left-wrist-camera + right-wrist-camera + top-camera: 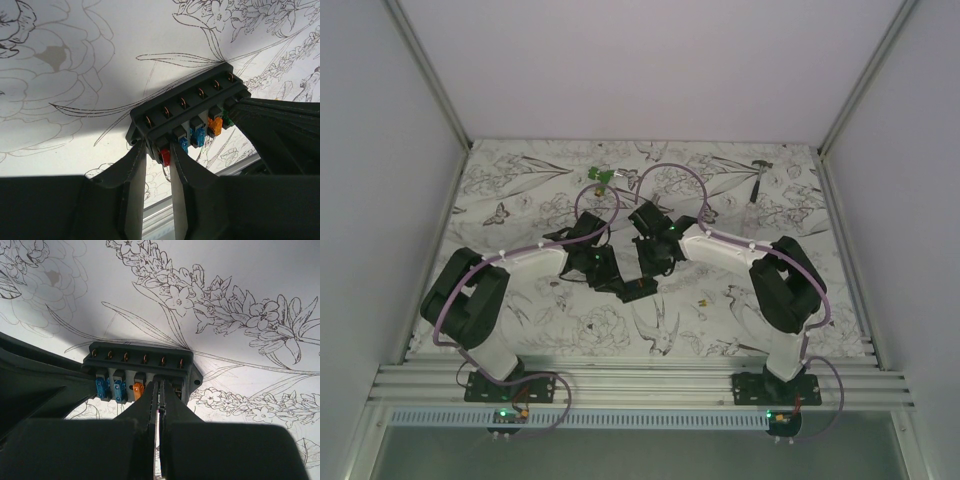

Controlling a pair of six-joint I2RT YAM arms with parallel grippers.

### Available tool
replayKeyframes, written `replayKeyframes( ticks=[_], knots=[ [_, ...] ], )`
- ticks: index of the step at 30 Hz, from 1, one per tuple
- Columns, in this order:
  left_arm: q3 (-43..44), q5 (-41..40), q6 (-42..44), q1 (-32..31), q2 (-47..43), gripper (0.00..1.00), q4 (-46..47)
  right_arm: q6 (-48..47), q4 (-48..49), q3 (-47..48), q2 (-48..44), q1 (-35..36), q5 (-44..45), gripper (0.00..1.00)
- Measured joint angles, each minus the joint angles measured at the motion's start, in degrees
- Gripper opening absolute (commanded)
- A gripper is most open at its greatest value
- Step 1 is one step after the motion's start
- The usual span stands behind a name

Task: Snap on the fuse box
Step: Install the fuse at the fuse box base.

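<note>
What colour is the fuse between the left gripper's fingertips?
The fuse is red; the left wrist view shows it best.

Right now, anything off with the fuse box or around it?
Nothing stands out. The fuse box looks intact, its coloured fuses seated in a straight row, uncovered. The green piece lies apart at the far side of the table.

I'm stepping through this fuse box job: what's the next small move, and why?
Probably open the left gripper to release the fuse box: its fingers are already closed on it by the red fuse, while the right gripper is shut at the other end.
</note>
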Motion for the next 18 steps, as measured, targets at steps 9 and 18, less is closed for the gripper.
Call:
replayKeyframes(
  ticks=[9,18],
  knots=[
    [0.0,0.0,0.0,0.0,0.0,0.25,0.0,0.0,0.3,-0.3,-0.1,-0.3,-0.3,0.0],
    [0.0,0.0,0.0,0.0,0.0,0.26,0.0,-0.7,-0.4,0.8,0.4,0.1,-0.1,0.02]
  ],
)
